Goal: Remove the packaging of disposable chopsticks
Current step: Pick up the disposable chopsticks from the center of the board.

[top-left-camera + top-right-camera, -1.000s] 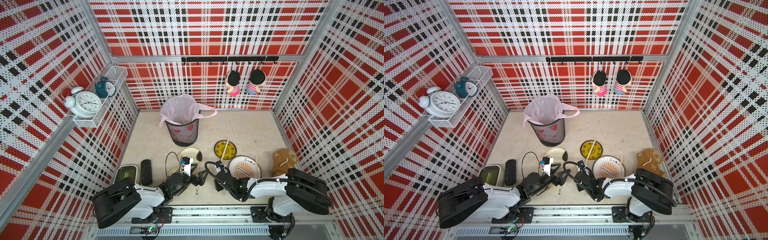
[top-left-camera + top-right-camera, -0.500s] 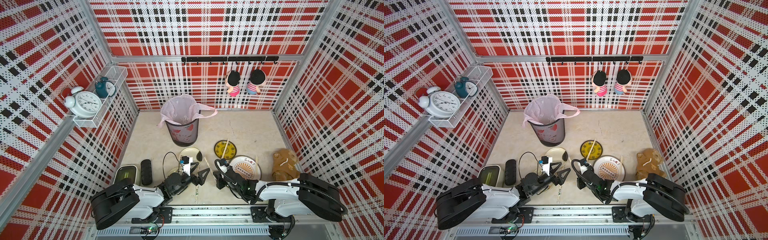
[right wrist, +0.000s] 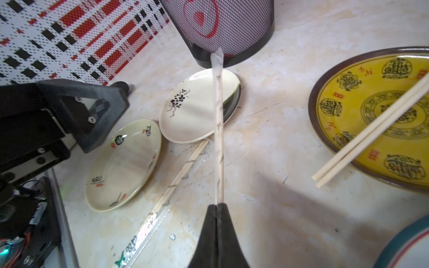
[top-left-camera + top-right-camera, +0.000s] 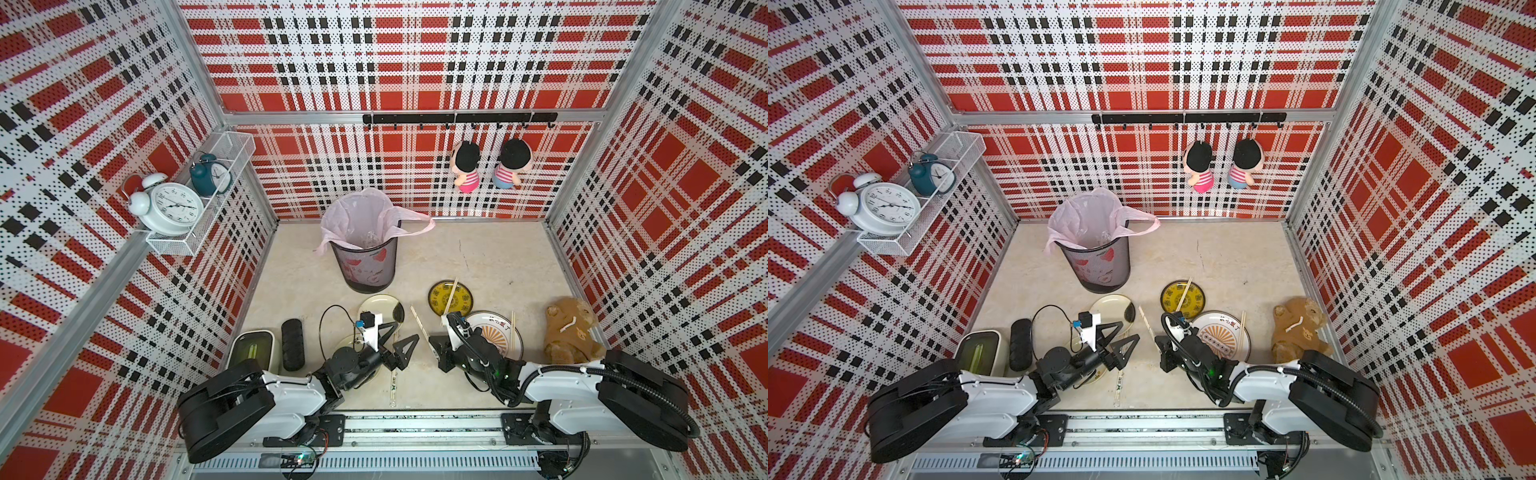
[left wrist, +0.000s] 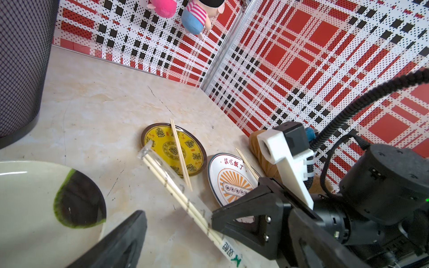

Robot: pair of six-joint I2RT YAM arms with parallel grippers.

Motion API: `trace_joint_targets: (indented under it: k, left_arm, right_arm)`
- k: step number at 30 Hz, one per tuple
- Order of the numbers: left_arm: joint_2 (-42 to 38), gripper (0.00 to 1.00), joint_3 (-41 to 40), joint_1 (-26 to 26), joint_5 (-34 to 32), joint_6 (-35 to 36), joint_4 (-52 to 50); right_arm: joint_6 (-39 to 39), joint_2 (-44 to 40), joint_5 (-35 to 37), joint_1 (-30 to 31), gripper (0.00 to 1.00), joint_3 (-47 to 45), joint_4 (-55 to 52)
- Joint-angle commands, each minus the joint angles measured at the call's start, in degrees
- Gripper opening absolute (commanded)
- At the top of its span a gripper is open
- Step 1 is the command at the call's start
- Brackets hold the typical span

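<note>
Top views, both: left gripper point(image 4: 397, 338) point(image 4: 1120, 338) has black triangular fingers spread wide, holding nothing. Right gripper point(image 4: 435, 355) is pinched together on a clear sleeve point(image 4: 420, 328) with pale wooden chopsticks point(image 4: 424, 336) inside, slanting clear of the marbled beige tabletop point(image 4: 498, 257).

Left wrist: the sleeve is glossy and crinkled, with two thin straight sticks inside. A bare pair point(image 5: 181, 155) lies across the round yellow plate point(image 5: 196, 156).

Right wrist: fingertips point(image 3: 210, 222) are closed flat on the sleeve. A second sleeved pair point(image 3: 176, 181) lies flat on the tabletop, just beside two glossy cream plates point(image 3: 125, 162); green logo at its near end.
</note>
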Motion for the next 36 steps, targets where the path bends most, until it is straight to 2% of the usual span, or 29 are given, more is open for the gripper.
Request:
trace_joint_targets:
  k: [1, 10, 15, 18, 24, 36]
  left_arm:
    - [0.9, 0.98, -1.9, -0.2, -0.2, -0.9, 5.5]
    - [5.2, 0.98, -3.5, 1.0, 4.0, -3.7, 15.6]
    - [8.5, 1.0, -3.4, -0.7, 1.6, -2.1, 20.5]
    - [11.6, 1.0, -3.4, -0.7, 3.8, -2.7, 26.6]
    - [16.8, 0.98, -1.6, 0.0, 7.0, -3.4, 32.3]
    - [11.4, 0.83, -0.7, -0.1, 10.5, -0.5, 33.8]
  right_arm:
    - [-1.9, -1.6, -4.1, -1.1, 0.0, -2.1, 7.4]
    - [-3.2, -3.7, -9.6, -2.7, 0.0, -5.4, 14.8]
    - [-5.1, -5.8, -14.6, -2.7, 0.0, -5.8, 17.0]
    - [-6.1, -7.0, -17.5, -2.7, 0.0, -5.9, 17.8]
    - [-7.9, -9.4, -21.5, -2.7, 0.0, -6.4, 20.1]
    - [-9.3, -8.8, -26.4, -2.7, 0.0, -5.9, 23.6]
